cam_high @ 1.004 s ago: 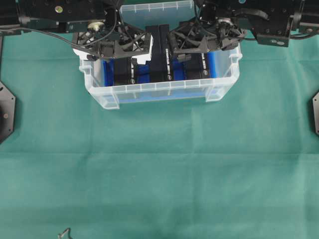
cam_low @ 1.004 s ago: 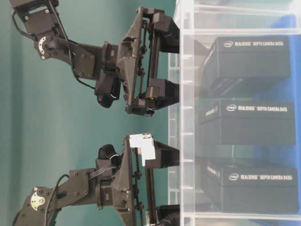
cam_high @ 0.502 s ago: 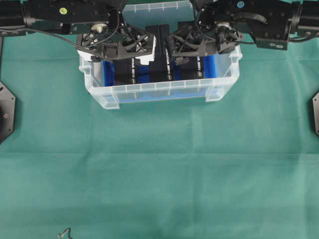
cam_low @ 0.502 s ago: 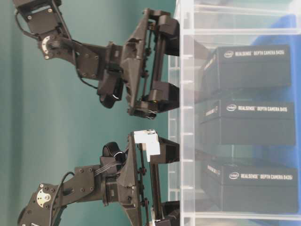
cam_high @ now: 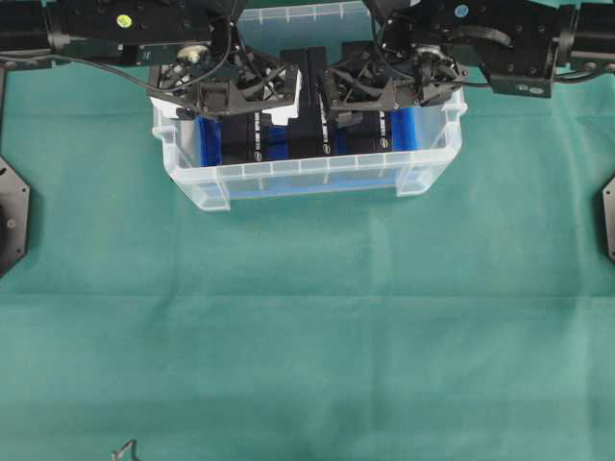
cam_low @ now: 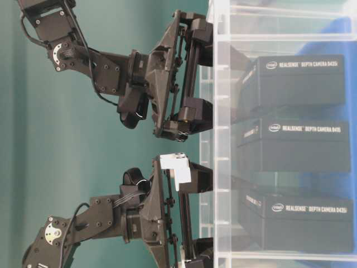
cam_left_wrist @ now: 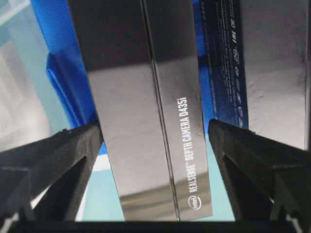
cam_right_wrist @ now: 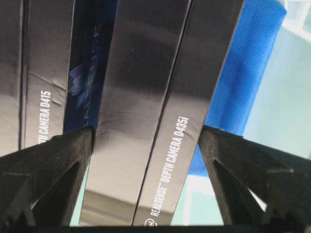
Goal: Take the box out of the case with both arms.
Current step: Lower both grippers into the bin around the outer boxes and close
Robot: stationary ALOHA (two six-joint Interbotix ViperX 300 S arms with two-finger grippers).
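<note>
Green-clothed worktop (cam_high: 307,327), bare in front. Farther back, clear case (cam_high: 303,176) with blue lining, three black RealSense camera boxes standing side by side inside. Above, left hand (cam_left_wrist: 155,133) closed on the left box (cam_left_wrist: 146,111), right hand (cam_right_wrist: 146,138) closed on the right box (cam_right_wrist: 146,111). Grip step, both outer boxes gripped; next, probably lift straight.

Boxes (cam_low: 295,81) read "REALSENSE DEPTH CAMERA D435i"; 1 (cam_right_wrist: 36,73) reads "CAMERA D415".
</note>
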